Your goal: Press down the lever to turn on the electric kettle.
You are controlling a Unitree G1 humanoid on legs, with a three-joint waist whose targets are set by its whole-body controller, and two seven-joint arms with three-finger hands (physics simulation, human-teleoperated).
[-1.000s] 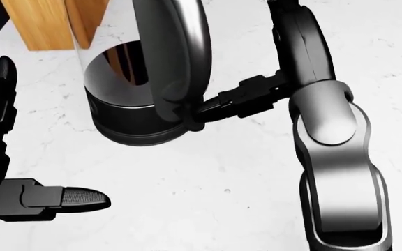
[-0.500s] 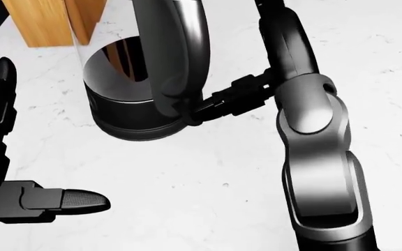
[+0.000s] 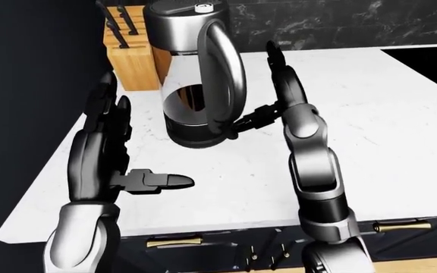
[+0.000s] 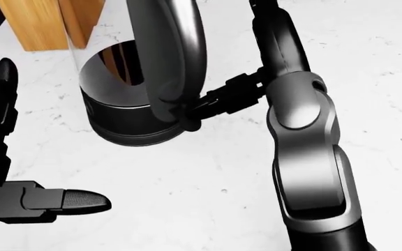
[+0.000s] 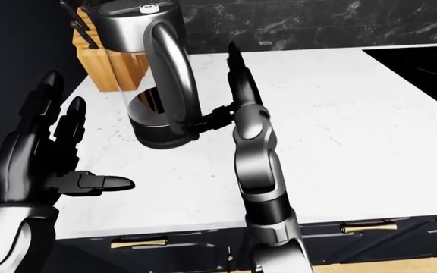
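Note:
The electric kettle [image 3: 192,85] has a steel lid, a glass body and a black base, and stands on the white marble counter [image 3: 385,142]. Its curved handle [image 3: 228,74] faces my right hand. My right hand [image 3: 260,99] is open, fingers pointing up beside the handle. Its thumb [image 4: 222,97] reaches left and touches the foot of the handle [image 4: 183,112], where the lever would be; the lever itself is hidden. My left hand [image 3: 139,142] is open to the left of the kettle, apart from it, with the thumb [image 4: 75,201] pointing right.
A wooden knife block [image 3: 131,57] stands just behind the kettle at the upper left. A black stovetop [image 3: 431,62] lies at the right. The counter's edge runs along the bottom, with brass drawer handles [image 3: 173,243] below. A dark wall stands at the left.
My right forearm has swung left, closer to the kettle, with the thumb staying at the handle's foot. The left hand has not moved. The view has shifted slightly.

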